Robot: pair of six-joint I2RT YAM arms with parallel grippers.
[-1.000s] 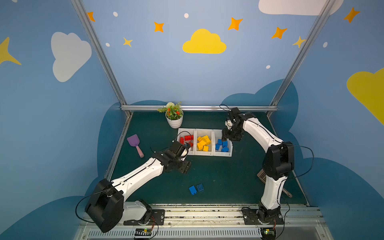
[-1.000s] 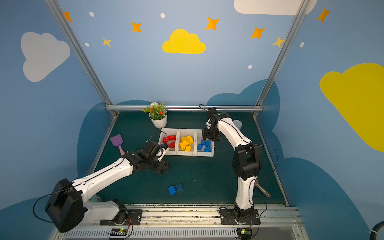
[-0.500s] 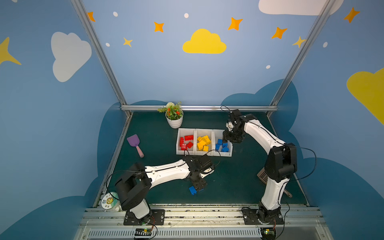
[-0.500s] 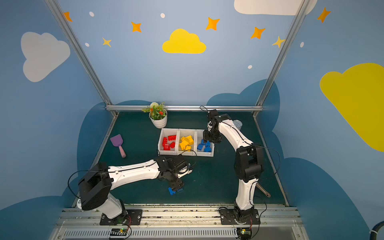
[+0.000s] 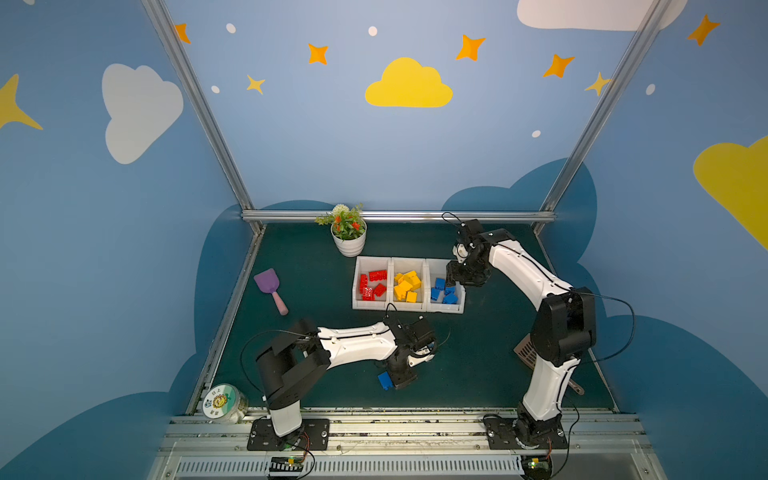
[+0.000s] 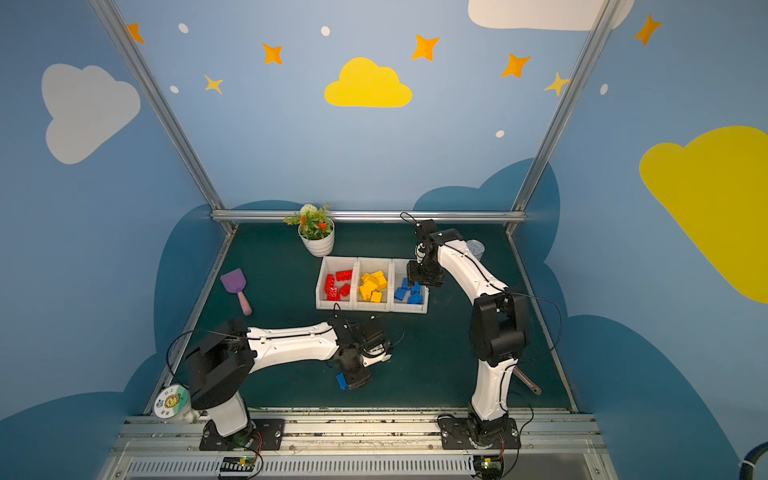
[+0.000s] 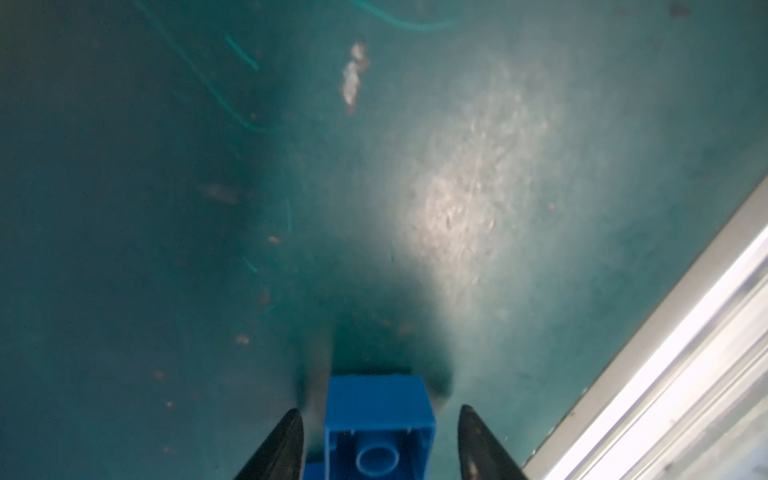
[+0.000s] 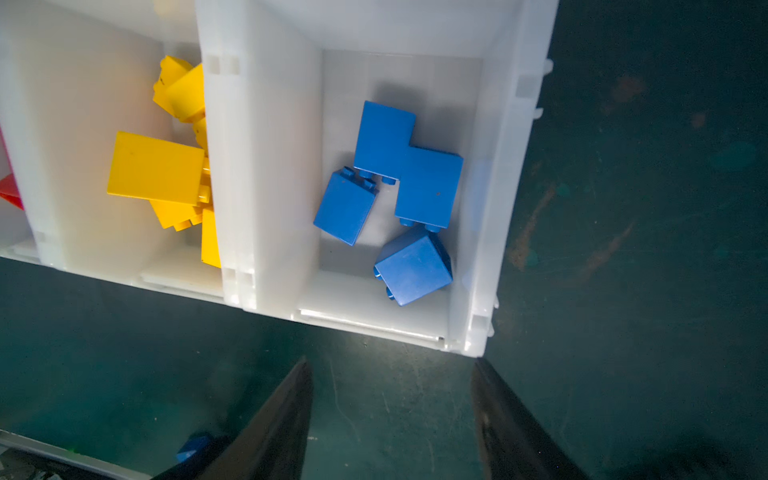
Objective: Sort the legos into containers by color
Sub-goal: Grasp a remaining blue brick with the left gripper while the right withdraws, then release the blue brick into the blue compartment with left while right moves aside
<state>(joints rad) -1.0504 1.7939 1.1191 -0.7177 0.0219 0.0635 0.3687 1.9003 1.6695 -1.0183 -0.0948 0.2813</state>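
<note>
Left pincer (image 7: 380,434) astride blue brick (image 7: 376,401), hollow underside showing, gaps either side

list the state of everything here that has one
left tool, open, straddling blue brick
blue brick, hollow side showing, not yet gripped
second blue brick, loose on the mat
right tool, open, empty, by blue bin
blue bin, holds blue bricks only
yellow bin, holds yellow bricks only
red bin, holds red bricks only
</note>
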